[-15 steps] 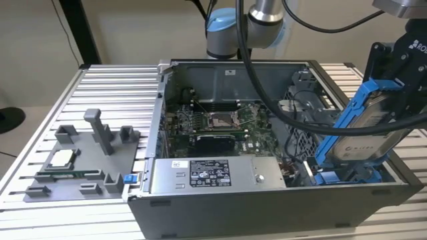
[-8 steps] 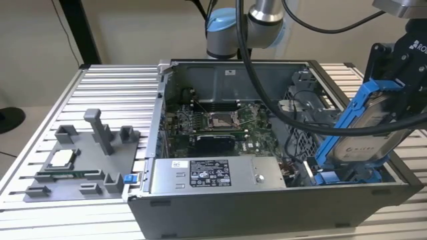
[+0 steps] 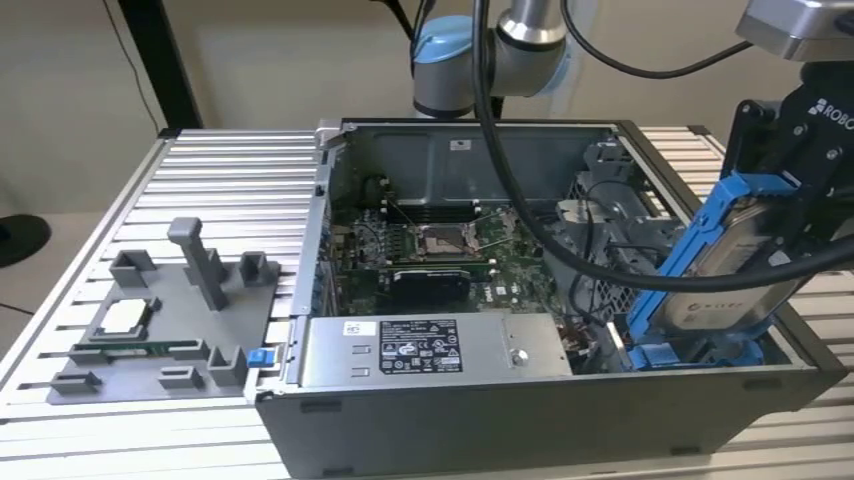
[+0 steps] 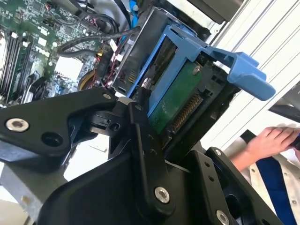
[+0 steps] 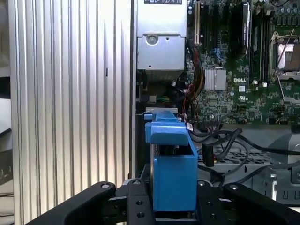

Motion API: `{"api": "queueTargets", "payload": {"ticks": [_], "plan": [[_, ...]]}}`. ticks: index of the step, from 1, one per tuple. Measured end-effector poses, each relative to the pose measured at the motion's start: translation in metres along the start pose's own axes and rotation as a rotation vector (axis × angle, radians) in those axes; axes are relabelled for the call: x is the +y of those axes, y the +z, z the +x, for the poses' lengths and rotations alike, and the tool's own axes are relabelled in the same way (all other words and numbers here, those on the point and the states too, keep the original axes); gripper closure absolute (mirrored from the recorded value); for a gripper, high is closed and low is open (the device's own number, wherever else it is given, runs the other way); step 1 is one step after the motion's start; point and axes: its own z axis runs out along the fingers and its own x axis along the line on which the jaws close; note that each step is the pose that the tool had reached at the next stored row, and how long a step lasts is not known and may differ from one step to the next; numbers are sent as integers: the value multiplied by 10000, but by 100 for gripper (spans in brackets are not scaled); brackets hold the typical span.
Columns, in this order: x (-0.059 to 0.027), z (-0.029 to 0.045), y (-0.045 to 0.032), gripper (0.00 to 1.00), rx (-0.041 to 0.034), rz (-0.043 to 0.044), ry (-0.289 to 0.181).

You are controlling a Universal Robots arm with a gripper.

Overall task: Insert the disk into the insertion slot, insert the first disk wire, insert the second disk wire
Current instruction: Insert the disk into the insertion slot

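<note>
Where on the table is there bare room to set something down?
Bare table behind the grey fixture, up to the case wall. Crowded: the case's end at the exterior view's right, with cables and the held disk.

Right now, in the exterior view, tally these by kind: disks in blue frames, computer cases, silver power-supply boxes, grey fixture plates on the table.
disk: 1
computer case: 1
power-supply box: 1
grey fixture plate: 1
Total: 4

silver power-supply box (image 3: 420, 350) beside green motherboard (image 3: 501, 265)
</note>
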Motion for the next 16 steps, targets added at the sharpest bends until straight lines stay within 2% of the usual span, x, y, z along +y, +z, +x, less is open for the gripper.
{"api": "queueTargets", "payload": {"ticks": [9,16], "plan": [[-13,-37,95,100,-20,0,-1],[-21,-66,159,100,-65,-1,-2]]}}
